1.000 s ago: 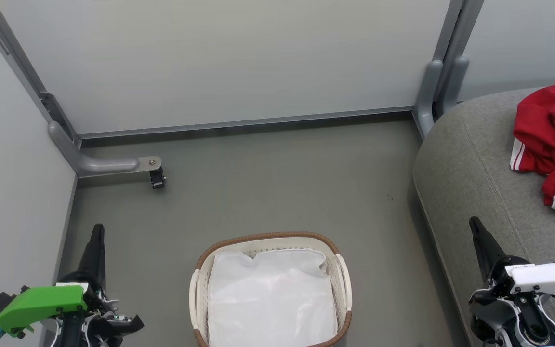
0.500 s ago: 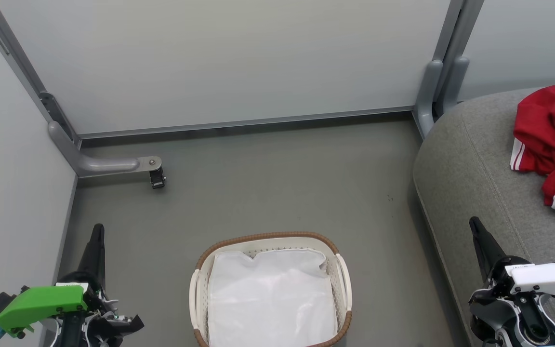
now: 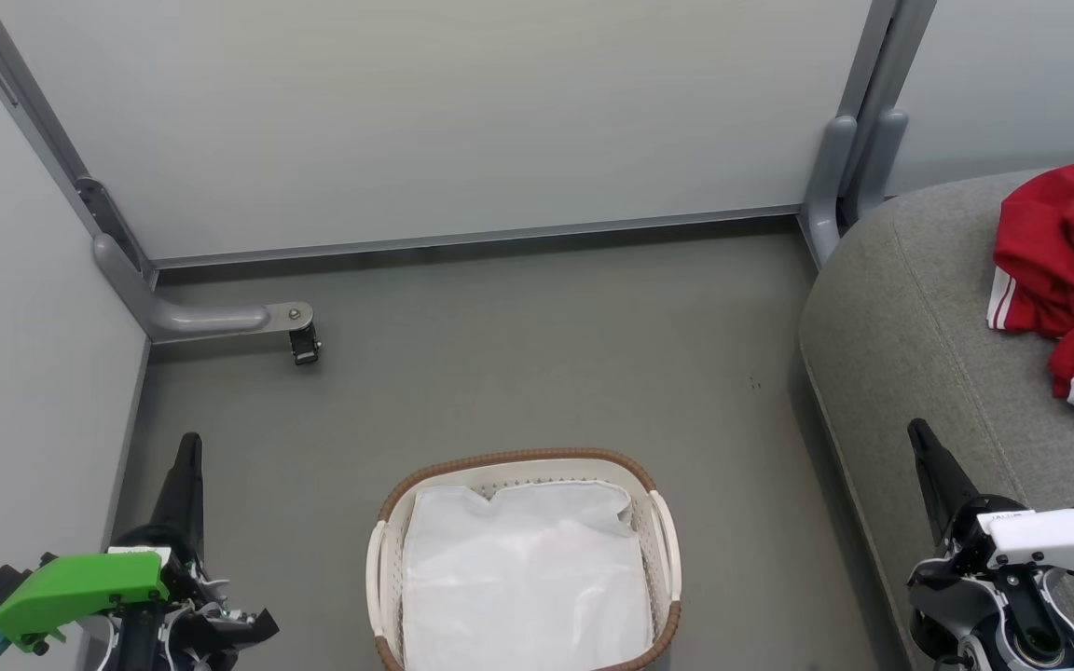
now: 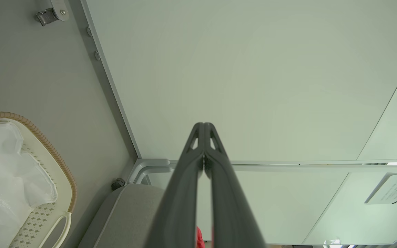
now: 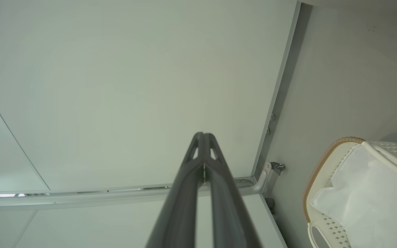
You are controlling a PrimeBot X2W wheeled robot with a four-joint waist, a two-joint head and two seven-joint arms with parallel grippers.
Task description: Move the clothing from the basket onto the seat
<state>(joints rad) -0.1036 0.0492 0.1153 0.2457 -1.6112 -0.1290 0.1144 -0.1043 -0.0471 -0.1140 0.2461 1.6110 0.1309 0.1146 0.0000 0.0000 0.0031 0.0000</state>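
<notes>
The red clothing (image 3: 1068, 270) with white stripes lies bunched on the grey seat (image 3: 910, 308) at the right edge of the head view. On the floor in front of me stands the white basket (image 3: 388, 550) with its brown rim, and inside it lies a white liner sheet (image 3: 523, 582). My left gripper (image 3: 188, 443) is shut at the lower left, left of the basket and holding nothing. My right gripper (image 3: 916, 429) is shut at the lower right, over the seat's front edge, and is empty too. Both wrist views show shut fingers (image 4: 203, 127), (image 5: 203, 136) and the basket (image 4: 40, 179), (image 5: 322, 165).
Pale partition panels (image 3: 425, 121) close off the back and left. A grey panel foot with a caster (image 3: 304, 345) sticks out onto the floor at the left, and a second post (image 3: 831, 177) stands by the seat's corner. Grey floor (image 3: 537, 373) lies between basket and wall.
</notes>
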